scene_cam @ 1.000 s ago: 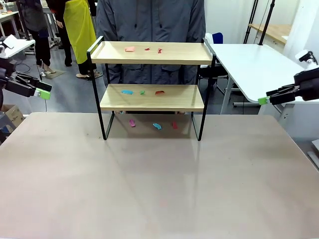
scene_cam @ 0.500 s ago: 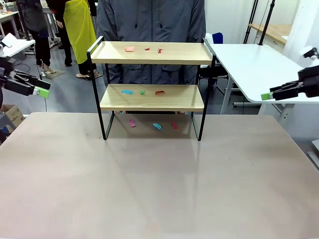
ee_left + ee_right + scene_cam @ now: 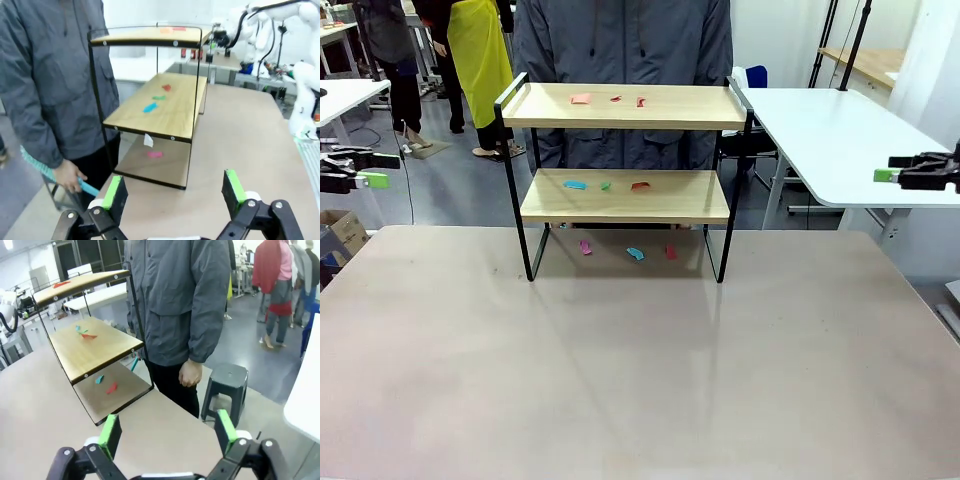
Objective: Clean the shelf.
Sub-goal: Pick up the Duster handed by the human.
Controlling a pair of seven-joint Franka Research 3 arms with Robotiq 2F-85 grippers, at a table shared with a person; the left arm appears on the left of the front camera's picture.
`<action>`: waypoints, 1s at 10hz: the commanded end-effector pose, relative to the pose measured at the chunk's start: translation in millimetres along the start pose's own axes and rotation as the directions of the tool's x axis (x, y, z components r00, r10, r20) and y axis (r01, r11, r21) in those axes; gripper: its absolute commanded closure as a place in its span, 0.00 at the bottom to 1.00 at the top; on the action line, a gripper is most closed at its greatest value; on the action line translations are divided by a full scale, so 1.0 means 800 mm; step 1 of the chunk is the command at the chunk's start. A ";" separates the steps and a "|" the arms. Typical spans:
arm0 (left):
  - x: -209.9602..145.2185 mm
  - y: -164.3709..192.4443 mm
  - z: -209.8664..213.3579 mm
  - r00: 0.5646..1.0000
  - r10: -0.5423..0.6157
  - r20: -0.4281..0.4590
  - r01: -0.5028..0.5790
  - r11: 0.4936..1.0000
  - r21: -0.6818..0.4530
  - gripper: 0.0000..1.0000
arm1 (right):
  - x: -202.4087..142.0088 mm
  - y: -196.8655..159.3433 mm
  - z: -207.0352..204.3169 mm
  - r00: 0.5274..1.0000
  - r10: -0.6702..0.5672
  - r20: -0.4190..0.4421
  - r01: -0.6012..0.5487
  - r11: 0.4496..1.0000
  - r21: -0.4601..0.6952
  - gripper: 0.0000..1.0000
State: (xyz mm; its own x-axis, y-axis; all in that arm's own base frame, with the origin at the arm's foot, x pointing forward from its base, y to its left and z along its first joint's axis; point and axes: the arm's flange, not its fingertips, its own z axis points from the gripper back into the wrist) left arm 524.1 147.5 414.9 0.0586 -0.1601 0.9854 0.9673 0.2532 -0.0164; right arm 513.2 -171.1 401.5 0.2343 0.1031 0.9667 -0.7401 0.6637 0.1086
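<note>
The shelf (image 3: 625, 195) stands at the far middle of the table, two light wooden boards in a thin black frame. Small paper scraps lie on it: pink and red ones (image 3: 581, 98) on the top board, and a blue (image 3: 575, 184), a green and a red one on the lower board. More scraps (image 3: 636, 254) lie on the table beneath it. My left gripper (image 3: 382, 170) hovers open off the table's left edge, far from the shelf (image 3: 165, 105). My right gripper (image 3: 890, 167) hovers open off the right edge. Nothing lies between the green pads (image 3: 114, 192) (image 3: 225, 429).
A person (image 3: 620, 40) stands right behind the shelf, one hand (image 3: 67, 175) holding a teal rod-like thing, the other hand (image 3: 189, 374) hanging empty. A white table (image 3: 830, 130) stands at the right, a dark stool (image 3: 227, 385) beside the person. The near tabletop (image 3: 640, 380) is bare.
Both grippers have drawn back outward: the left one toward the picture's left edge, the right one toward the right edge and slightly up. Both stay open; shelf and scraps have not moved.
</note>
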 end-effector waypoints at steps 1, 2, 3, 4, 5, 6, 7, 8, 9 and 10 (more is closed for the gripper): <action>-0.010 0.033 0.017 0.995 -0.035 0.089 0.038 0.999 -0.035 0.00 | -0.013 -0.066 -0.016 0.999 0.046 0.017 -0.046 0.999 0.003 0.00; -0.017 0.042 0.023 0.993 -0.052 0.109 0.056 0.998 -0.032 0.00 | -0.022 -0.079 -0.016 0.998 0.040 0.037 -0.041 0.999 0.014 0.00; -0.023 0.047 0.028 0.990 -0.070 0.124 0.075 0.997 -0.033 0.00 | -0.029 -0.089 -0.018 0.998 0.045 0.052 -0.045 0.999 0.014 0.00; -0.026 0.048 0.032 0.987 -0.086 0.136 0.092 0.995 -0.033 0.00 | -0.034 -0.095 -0.018 0.996 0.051 0.068 -0.051 0.999 0.011 0.00; -0.028 0.049 0.034 0.984 -0.103 0.147 0.109 0.993 -0.037 0.00 | -0.037 -0.099 -0.018 0.995 0.050 0.083 -0.051 0.999 0.013 0.00; -0.030 0.050 0.035 0.982 -0.113 0.151 0.121 0.992 -0.043 0.00 | -0.039 -0.102 -0.018 0.995 0.047 0.087 -0.048 0.999 0.011 0.00; -0.032 0.051 0.036 0.980 -0.121 0.156 0.129 0.991 -0.046 0.00 | -0.040 -0.103 -0.018 0.995 0.046 0.093 -0.048 0.999 0.012 0.00; -0.032 0.050 0.037 0.977 -0.130 0.171 0.142 0.988 -0.059 0.00 | -0.040 -0.101 -0.016 0.994 0.050 0.097 -0.051 0.999 0.011 0.00; -0.030 0.048 0.039 0.972 -0.140 0.189 0.155 0.986 -0.064 0.00 | -0.040 -0.100 -0.016 0.993 0.058 0.103 -0.060 0.998 0.013 0.00; -0.027 0.047 0.040 0.968 -0.146 0.203 0.163 0.984 -0.067 0.00 | -0.038 -0.099 -0.015 0.992 0.066 0.110 -0.069 0.998 0.015 0.00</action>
State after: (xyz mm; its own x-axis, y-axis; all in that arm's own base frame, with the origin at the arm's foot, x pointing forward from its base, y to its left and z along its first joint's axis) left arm 549.5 188.7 395.4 -0.0927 -0.0370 0.9950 0.9816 0.1643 0.0976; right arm 573.5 -220.2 359.6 0.1707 0.0670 0.9830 -0.7598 0.6441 0.0880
